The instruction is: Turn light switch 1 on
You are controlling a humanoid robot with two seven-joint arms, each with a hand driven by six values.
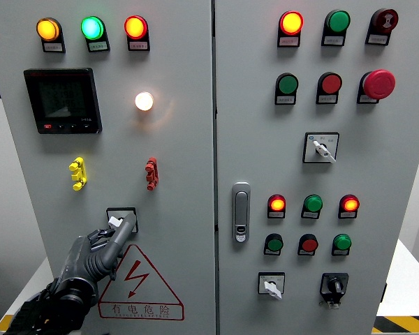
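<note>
Left hand (105, 241) on the rotary light switch (121, 220), low on the left cabinet door (181, 139)

Fingers partly open, one tip touching the knob; it should pinch the white lever squarely and twist without slipping. Counted on this door: three lit pilot lamps at the top edge, one glowing bulb (144, 101), one meter (62, 100)
</note>
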